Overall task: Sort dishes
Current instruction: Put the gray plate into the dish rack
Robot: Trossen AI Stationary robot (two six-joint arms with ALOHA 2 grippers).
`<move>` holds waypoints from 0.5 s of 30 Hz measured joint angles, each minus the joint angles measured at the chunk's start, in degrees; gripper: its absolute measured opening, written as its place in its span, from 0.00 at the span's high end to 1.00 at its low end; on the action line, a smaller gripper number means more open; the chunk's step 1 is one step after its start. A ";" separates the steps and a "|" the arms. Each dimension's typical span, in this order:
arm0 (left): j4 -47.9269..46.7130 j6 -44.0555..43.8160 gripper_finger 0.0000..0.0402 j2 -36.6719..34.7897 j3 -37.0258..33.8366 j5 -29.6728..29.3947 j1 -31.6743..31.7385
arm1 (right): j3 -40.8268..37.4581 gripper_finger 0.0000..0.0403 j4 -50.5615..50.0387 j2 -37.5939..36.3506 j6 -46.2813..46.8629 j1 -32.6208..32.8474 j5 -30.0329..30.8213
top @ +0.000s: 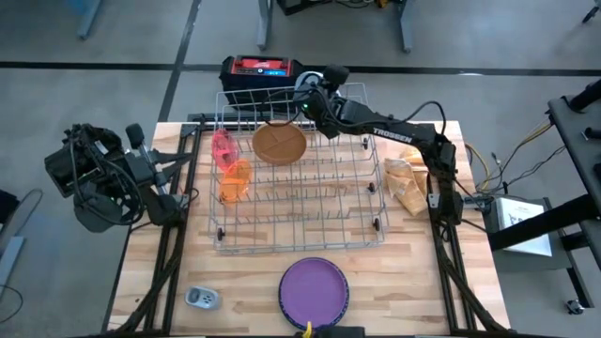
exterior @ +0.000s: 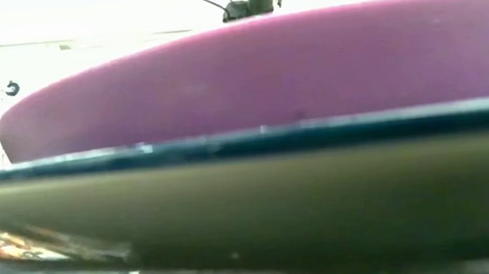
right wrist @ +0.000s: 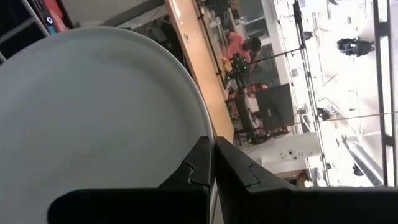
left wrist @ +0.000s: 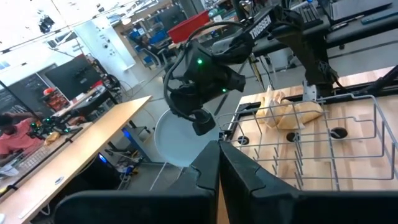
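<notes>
The right tool (right wrist: 213, 163) is clamped on a white plate's (right wrist: 93, 118) rim over the rack's (top: 310, 202) far edge, just beyond the brown plate (top: 279, 144). The left tool (left wrist: 219, 163), fingers together, waits off the bench's (top: 413, 272) left side.

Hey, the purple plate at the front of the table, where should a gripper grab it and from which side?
Probably by the raised rim. The purple plate lies flat on the table, top of a stack by the low view, so only the edge gives a pinch: one finger inside, one outside. Come from above on its left side, nearest the idle left gripper.
</notes>
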 joint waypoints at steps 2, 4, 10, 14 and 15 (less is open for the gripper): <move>-0.03 0.00 1.00 -0.01 0.00 0.00 0.00 | -0.02 1.00 -0.01 0.07 0.59 -0.09 -0.52; -0.05 0.00 1.00 0.01 0.00 0.00 0.00 | -0.02 1.00 0.03 0.07 1.60 -0.12 -2.11; -0.05 -0.13 1.00 0.01 0.00 0.05 0.00 | -0.34 1.00 0.01 0.07 3.30 -0.16 -3.82; -0.05 -0.22 1.00 0.28 0.00 0.28 0.00 | -0.97 1.00 -0.04 0.07 3.72 -0.16 -3.91; -0.05 -0.22 1.00 0.40 0.00 0.49 0.00 | -1.28 1.00 -0.02 0.07 4.04 -0.15 -3.95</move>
